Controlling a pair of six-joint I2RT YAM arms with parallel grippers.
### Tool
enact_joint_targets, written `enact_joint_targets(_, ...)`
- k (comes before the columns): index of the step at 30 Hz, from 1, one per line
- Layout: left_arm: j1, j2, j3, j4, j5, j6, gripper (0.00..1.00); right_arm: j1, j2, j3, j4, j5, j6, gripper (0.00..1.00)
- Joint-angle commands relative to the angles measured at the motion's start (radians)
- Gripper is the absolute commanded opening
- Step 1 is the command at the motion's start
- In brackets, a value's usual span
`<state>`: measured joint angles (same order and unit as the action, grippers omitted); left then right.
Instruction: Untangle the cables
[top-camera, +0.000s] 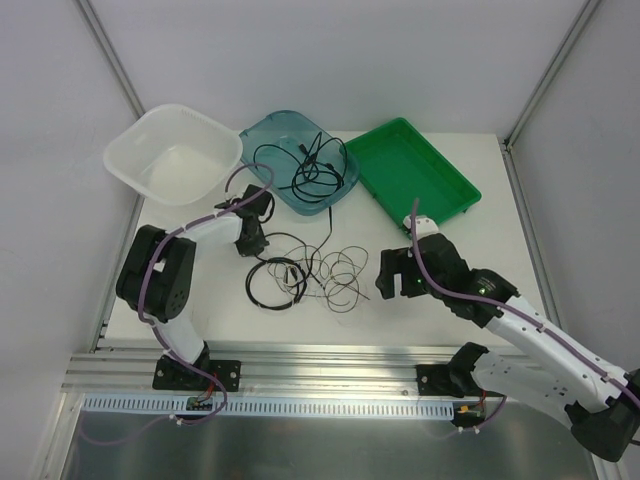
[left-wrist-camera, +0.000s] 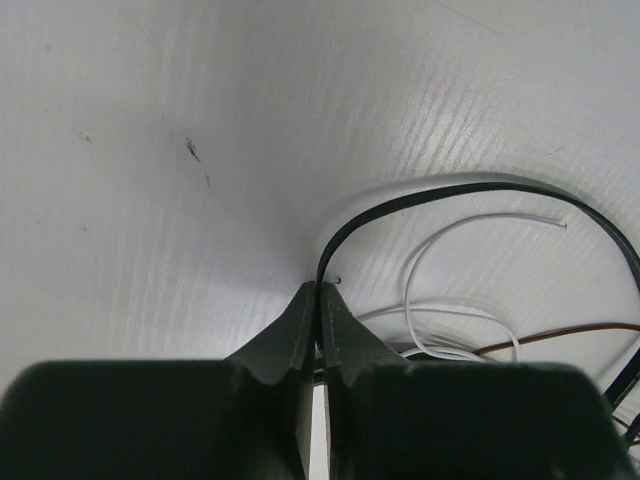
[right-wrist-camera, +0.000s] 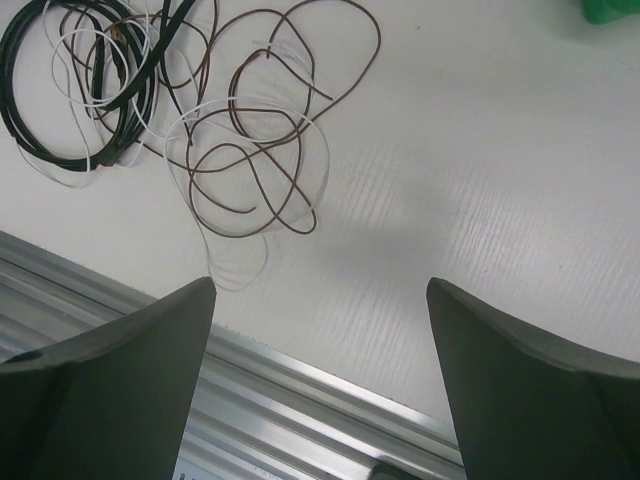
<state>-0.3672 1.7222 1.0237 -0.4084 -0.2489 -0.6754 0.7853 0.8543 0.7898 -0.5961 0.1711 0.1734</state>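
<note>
Pinching black cable (left-wrist-camera: 450, 190) shut-tight in left claw (left-wrist-camera: 318, 290) at 10 o'clock of tangle (top-camera: 310, 272), centre of surface (top-camera: 380, 330), probably for pulling loop free. Holding right claw (right-wrist-camera: 320, 290) gaping, empty, at 3 o'clock.

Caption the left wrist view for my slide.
Left gripper shut on the black cable against the table, a white cable and a brown cable lying beside it.

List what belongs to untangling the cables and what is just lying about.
Belongs to the job:
- cable tangle
- black cable, pinched in the shut left hand
- cords lying in the teal tray
- right hand, open, holding nothing

Just lying about:
- white tub
- green tray
</note>
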Motion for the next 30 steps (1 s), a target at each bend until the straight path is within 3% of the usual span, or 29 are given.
enact_joint_targets(1,-0.039,-0.048,-0.016,-0.007,-0.035,-0.004,0.0,0.005,-0.035,-0.001,0.009,-0.008,-0.008,0.91)
enact_joint_targets(7,-0.174,-0.288,0.087,-0.098,-0.162,0.157,0.0,0.005,-0.054,-0.007,0.009,-0.009,0.012,0.91)
enact_joint_targets(14,-0.367,-0.479,0.436,-0.182,-0.286,0.401,0.0,0.005,-0.093,-0.024,0.036,0.005,0.051,0.9)
enact_joint_targets(20,-0.508,-0.506,0.706,-0.196,-0.224,0.568,0.0,0.005,-0.103,-0.032,0.055,0.007,0.058,0.89)
enact_joint_targets(24,-0.598,-0.5,0.78,-0.201,-0.234,0.637,0.0,0.006,-0.104,-0.035,0.073,-0.008,0.06,0.89)
enact_joint_targets(26,-0.599,-0.484,0.777,-0.207,-0.283,0.663,0.0,0.006,-0.103,-0.037,0.084,-0.016,0.061,0.89)
enact_joint_targets(30,-0.792,-0.46,0.834,-0.221,-0.479,0.769,0.0,0.006,-0.115,-0.044,0.108,-0.048,0.051,0.88)
